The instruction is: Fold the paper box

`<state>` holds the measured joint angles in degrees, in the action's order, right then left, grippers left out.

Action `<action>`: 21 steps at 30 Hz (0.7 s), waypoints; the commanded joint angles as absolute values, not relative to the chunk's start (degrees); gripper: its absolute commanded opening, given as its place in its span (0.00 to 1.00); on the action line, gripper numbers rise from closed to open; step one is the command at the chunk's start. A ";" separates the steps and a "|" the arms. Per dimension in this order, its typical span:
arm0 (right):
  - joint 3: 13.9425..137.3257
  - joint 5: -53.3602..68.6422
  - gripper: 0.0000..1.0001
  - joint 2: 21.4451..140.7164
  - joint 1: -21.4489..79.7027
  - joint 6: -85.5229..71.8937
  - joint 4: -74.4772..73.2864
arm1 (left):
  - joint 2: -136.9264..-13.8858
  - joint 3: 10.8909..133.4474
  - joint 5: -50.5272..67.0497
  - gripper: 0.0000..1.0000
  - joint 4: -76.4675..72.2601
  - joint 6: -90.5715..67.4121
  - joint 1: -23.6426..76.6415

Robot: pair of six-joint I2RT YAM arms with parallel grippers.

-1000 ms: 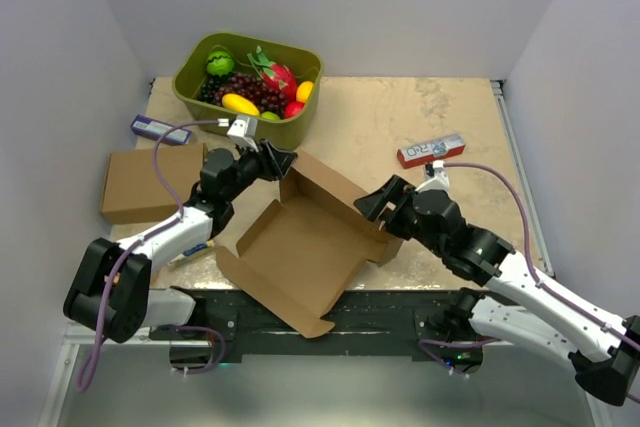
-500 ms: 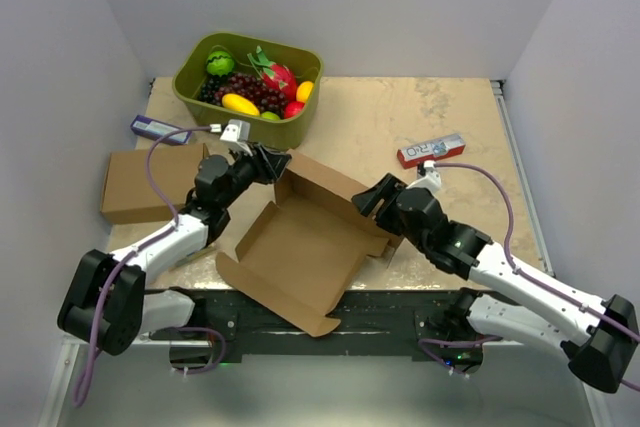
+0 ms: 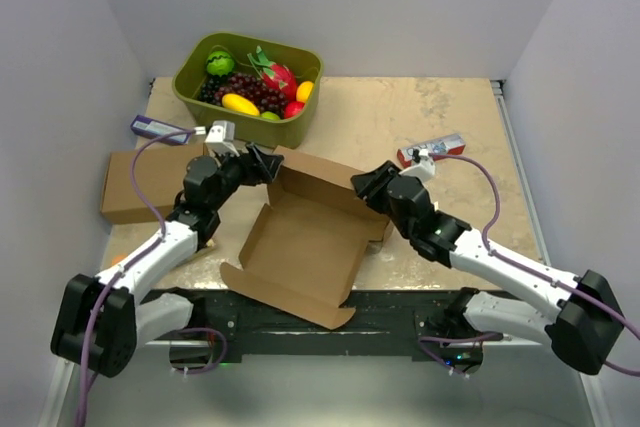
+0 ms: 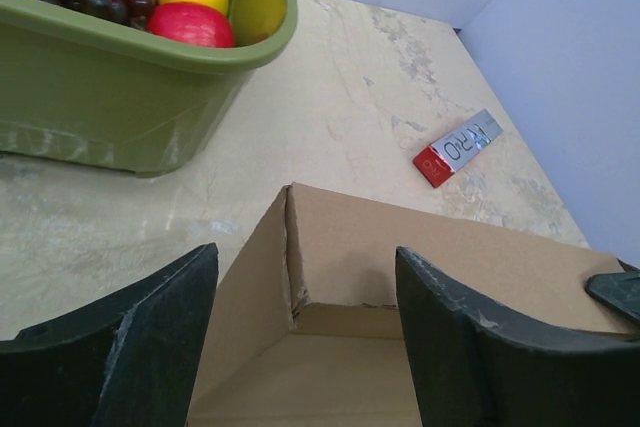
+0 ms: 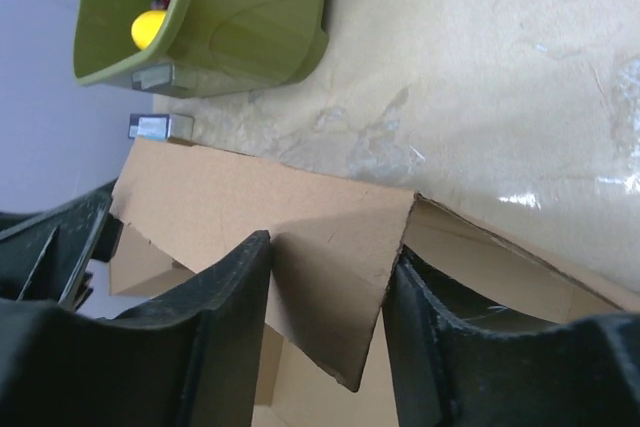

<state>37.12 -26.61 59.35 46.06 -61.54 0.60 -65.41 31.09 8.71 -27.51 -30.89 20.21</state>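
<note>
- Box (image 3: 300,247) lies open on our table (image 3: 400,117), near centre, between both arms.
- Left claw (image 3: 262,161) stands wide open astride its far-left corner, holding nothing.
- Right claw (image 3: 366,187) is part open around the right end of the far flap (image 5: 340,277); we cannot tell whether it grips.

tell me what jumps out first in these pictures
The half-folded brown cardboard box in the near middle draws the eye first, its walls partly raised. The left fingers stand open astride its far left corner, and the right fingers flank the right end of its far flap. Behind, at the far left, a green tub brims with bright fruit.
</note>
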 commanded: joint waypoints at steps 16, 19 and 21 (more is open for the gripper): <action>41.84 -17.06 0.27 69.43 34.81 -53.00 23.81 | -66.79 47.73 23.47 0.85 -9.13 -27.16 8.26; 40.26 -15.30 0.26 70.49 33.93 -51.86 26.36 | -68.64 46.67 25.04 0.82 -11.33 -27.07 8.26; 39.12 -14.15 0.22 70.66 33.23 -52.03 28.56 | -69.52 45.71 26.18 0.80 -12.39 -27.16 8.26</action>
<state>39.64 -16.45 70.37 34.54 -55.20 22.15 -68.49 47.22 21.65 -9.15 -27.00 8.62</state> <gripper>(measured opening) 0.272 0.816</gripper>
